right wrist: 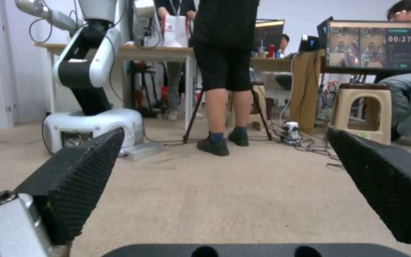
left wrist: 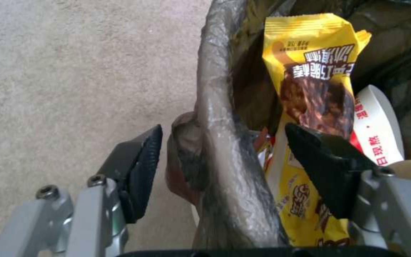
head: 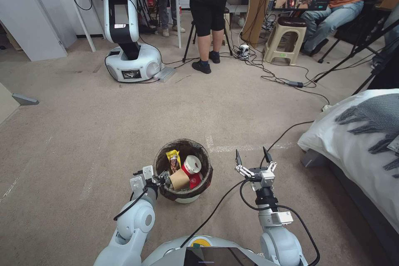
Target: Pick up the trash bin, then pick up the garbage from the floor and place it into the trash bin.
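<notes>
Brown-black liner bag folded over the rim of the trash bin (head: 183, 168), which stands on the carpet (head: 83, 133) just ahead of the robot, between its two arms. Bin already holds garbage: a yellow snack wrapper (head: 173, 160), a red-and-white paper cup (head: 192, 165), a brown cardboard piece (head: 179, 179). No loose litter visible on the floor nearby. Left gripper (left wrist: 219, 150) sits at the bin's near-left edge, spread, straddling the rim; one finger outside the wall, the other inside among the wrappers. Neither finger looks pressed against the liner, so the bin reads as not clamped. Judgement: collecting looks done or nearly so, and the step in hand concerns the hold on the rim, either taking it or letting it go; cannot tell which. Closing here would call for pinching rim and liner together without catching the yellow wrapper. Left arm reaches forward and low, wrist level with the rim. Right gripper (head: 253, 158) is spread wide and holds nothing; it hovers above the carpet just right of the bin, forearm upright, fingers pointing forward into the room.
</notes>
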`<state>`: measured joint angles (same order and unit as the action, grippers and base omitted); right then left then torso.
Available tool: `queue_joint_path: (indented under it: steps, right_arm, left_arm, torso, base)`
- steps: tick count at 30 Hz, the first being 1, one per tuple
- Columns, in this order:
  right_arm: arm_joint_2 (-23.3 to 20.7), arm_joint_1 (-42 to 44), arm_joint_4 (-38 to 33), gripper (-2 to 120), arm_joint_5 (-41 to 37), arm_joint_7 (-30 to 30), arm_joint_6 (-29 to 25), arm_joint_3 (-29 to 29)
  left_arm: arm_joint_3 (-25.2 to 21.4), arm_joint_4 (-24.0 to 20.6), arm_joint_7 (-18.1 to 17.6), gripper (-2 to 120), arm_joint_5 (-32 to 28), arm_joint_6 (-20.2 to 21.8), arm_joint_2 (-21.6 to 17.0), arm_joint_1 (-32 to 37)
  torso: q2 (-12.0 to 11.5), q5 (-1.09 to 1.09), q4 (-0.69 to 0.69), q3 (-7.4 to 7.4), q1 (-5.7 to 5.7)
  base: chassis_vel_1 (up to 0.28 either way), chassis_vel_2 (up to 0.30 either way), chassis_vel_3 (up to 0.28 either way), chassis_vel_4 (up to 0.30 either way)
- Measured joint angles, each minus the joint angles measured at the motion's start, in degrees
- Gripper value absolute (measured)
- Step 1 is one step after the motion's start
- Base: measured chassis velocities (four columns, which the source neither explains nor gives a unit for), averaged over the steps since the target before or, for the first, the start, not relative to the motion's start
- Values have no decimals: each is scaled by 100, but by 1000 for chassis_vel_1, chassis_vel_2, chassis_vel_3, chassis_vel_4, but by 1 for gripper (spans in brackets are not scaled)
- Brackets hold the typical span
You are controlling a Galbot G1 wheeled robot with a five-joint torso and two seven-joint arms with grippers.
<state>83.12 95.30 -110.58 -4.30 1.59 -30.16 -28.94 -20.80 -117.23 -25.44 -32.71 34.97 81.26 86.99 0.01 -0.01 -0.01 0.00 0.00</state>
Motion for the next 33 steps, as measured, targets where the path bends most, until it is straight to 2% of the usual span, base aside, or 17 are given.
queue_joint_path:
  steps: [20,24,28,33]
  right_arm:
    - [28,7,26,100,31,42,-55,5]
    - [28,7,22,100,52,36,-58,10]
    - [23,7,18,100,53,36,-59,8]
    - [6,20,10,100,55,39,-62,0]
  left_arm:
    - [38,-33,142,73,205,-301,-11,-36]
    - [55,-147,372,74,479,-732,-42,-58]
    - [52,-178,430,75,546,-798,-48,-59]
    - [40,-321,672,77,832,-1106,-86,-51]
  torso:
    - [-2,-2,1,2,0]
    - [-2,0,1,2,0]
    - [-2,-1,1,2,0]
    - [-2,0,1,1,0]
  base:
    - [0,0,0,0]
    - [0,0,0,0]
    - [0,0,0,0]
    - [0,0,0,0]
